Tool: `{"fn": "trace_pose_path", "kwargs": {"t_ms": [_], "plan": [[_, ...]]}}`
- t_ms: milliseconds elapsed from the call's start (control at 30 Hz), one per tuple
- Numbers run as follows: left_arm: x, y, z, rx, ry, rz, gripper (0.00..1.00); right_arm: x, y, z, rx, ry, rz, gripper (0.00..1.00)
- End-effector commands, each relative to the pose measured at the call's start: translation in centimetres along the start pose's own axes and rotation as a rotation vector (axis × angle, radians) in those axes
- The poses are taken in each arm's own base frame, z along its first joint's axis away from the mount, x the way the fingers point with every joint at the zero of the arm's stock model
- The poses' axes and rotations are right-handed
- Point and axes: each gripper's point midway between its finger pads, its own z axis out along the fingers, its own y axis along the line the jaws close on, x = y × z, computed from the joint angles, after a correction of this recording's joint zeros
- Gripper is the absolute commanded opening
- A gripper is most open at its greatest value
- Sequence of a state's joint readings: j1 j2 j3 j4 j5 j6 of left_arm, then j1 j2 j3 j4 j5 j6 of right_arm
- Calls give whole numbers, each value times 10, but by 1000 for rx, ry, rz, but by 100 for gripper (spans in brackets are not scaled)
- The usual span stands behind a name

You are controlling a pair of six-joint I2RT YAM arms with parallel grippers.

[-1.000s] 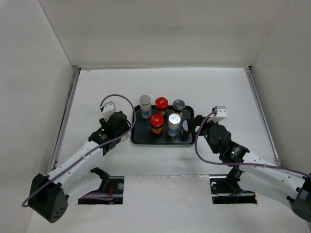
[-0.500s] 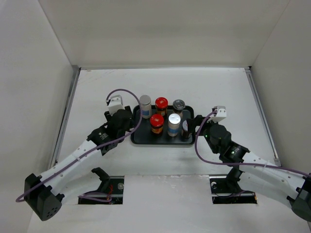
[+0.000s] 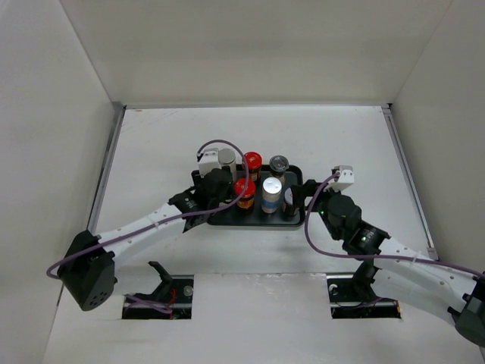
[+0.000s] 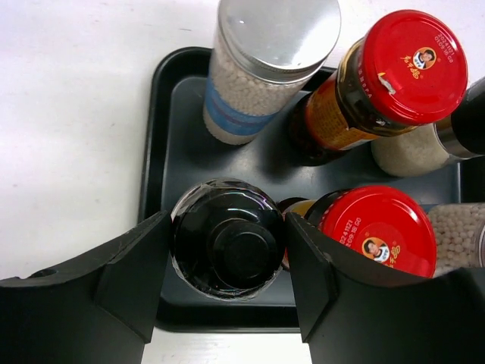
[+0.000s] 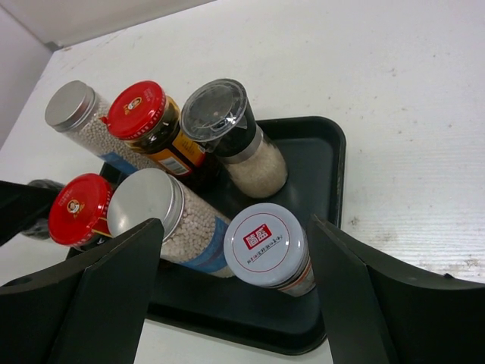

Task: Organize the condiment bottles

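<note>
My two arms reach out from the near edge of a plain white counter [image 3: 341,136]. My left gripper [image 4: 227,224] is closed on a bottle with a black lid [image 4: 227,246]. Its dark fingers press both sides, over the near-left corner of the black tray [image 4: 163,114]. I cannot tell whether this bottle rests on the tray floor or hangs just above it.

My right gripper [image 5: 235,224] is spread wide at the tray's near-right end and grips nothing. A white-lidded bottle [image 5: 265,236] with a red mark on top stands between its fingers.

I count seven condiment bottles, all within the tray:
- **Near row, four, left to right:** the black-lidded one, a red-lidded jar [image 4: 379,227], a silver-lidded shaker [image 5: 148,201] of pale grains with a blue label, and the white-lidded one.
- **Far row, three, left to right:** a second silver-lidded shaker [image 4: 276,30], a second red-lidded jar [image 4: 405,64] with an orange label, and a shaker with a clear-and-black top [image 5: 216,110] over white contents.

By lid that makes two red, two silver, one white, one black and one clear-and-black. The bottles stand close together, and several touch.

The one tray lies about mid-counter. Beyond it the white surface runs back to plain pale walls [image 3: 250,45], which close in the far side and both flanks.
</note>
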State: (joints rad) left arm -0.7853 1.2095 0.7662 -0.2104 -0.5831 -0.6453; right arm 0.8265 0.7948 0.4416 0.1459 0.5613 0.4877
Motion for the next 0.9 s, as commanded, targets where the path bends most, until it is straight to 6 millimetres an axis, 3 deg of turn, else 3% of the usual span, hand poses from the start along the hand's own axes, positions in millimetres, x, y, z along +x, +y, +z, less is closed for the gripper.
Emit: {"fn": "trace_pose_path", "kwargs": {"t_ms": [0,167,233,300,433,533,700,867], "plan": [[-25,-20,4,71,-96,-78,44,-18,4,-3,-12,-74,43,84],[-18,-14,8,54,-89,-67,52,-34,-12,-7,52,-114,62,81],[-17,-13,7,54,-92,-69,57,-38,-18,-6,80,-119,69,64],[-20,-13,3,63,-102,-73,64,-40,-25,-3,114,-114,76,37],[-31,-9,-8,79,-144,-102,82,-50,-44,2,190,-142,121,17],[-47,-5,-19,99,-195,-139,100,-66,-60,6,245,-181,141,14],[-83,9,-46,115,-313,-173,100,-77,-88,22,321,-187,157,14],[-96,38,-66,83,-390,-194,100,-79,-110,28,364,-197,203,18]]}}
